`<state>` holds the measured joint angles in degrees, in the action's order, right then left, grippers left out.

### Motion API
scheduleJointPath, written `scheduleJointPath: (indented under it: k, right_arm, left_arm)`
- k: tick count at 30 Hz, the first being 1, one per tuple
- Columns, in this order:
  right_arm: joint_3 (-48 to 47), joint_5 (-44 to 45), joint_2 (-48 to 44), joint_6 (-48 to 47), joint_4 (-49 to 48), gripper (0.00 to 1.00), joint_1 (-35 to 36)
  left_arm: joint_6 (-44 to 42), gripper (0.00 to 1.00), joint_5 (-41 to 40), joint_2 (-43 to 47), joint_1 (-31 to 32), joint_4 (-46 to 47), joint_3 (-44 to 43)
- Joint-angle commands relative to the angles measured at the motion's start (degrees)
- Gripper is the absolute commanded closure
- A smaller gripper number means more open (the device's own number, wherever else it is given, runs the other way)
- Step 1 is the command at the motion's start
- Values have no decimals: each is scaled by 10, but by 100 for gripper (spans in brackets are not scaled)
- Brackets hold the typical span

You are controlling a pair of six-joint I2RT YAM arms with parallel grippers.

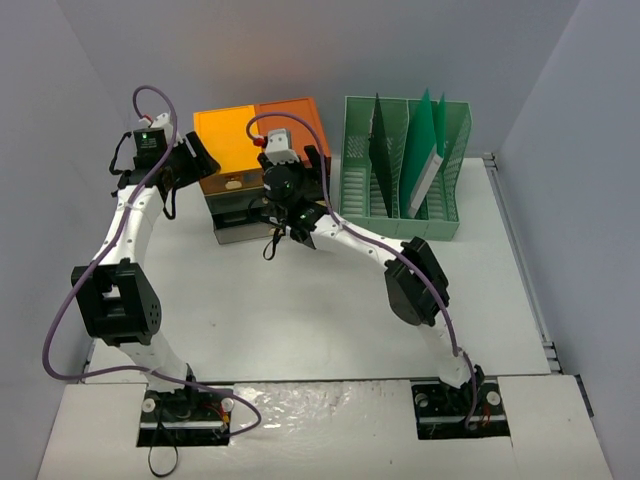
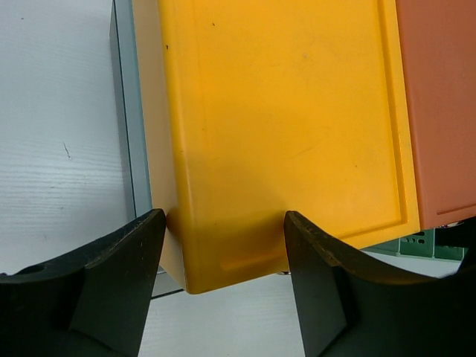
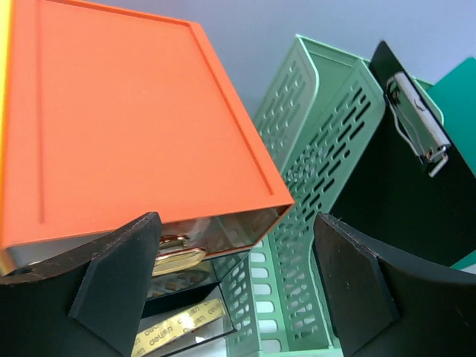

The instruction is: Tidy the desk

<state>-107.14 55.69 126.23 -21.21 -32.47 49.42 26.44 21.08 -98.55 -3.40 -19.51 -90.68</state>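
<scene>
The desk [image 1: 300, 310] is a broad off-white tabletop. At its back stands a drawer unit [image 1: 260, 135] with a yellow and orange top. My left gripper [image 1: 197, 160] hovers at the unit's left side. In the left wrist view it [image 2: 223, 260] is open, and the yellow top's [image 2: 282, 111] near corner shows between the fingers. My right gripper [image 1: 292, 165] is in front of the unit. In the right wrist view it [image 3: 238, 275] is wide open and holds nothing, facing the orange top's [image 3: 126, 111] front corner. Under that top, shelves hold a gold item [image 3: 175, 256] and a gold labelled strip [image 3: 178, 327].
A green slotted file rack [image 1: 405, 170] stands right of the drawer unit, close to my right gripper. It holds a black clipboard [image 3: 394, 149] and green boards [image 1: 425, 140]. A grey drawer [image 1: 240, 232] sticks out at the unit's base. Walls close in at the back and sides.
</scene>
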Motion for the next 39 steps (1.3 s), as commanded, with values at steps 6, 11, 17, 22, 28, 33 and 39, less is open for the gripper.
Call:
scheduleJointPath:
  k: [6,11,17,22,28,33,39]
  right_arm:
    - [-87,-41,-36,205,239,21,-29]
    - [-90,-175,-46,328,353,27,-34]
    - [-24,-297,-71,446,394,44,-36]
    - [19,-340,-87,495,421,43,-35]
    - [42,-339,-101,497,427,41,-32]
    - [24,-343,-78,481,426,41,-33]
    - [7,-367,-44,485,421,42,-34]
  left_arm:
    - [-30,40,-14,-9,15,-129,48]
    - [-37,40,-18,-11,15,-139,50]
    - [-45,40,-20,-13,15,-149,48]
    - [-46,40,-22,-14,14,-150,48]
    - [-45,40,-23,-17,14,-146,49]
    - [-45,40,-23,-21,15,-145,47]
    - [-48,40,-24,-23,14,-145,47]
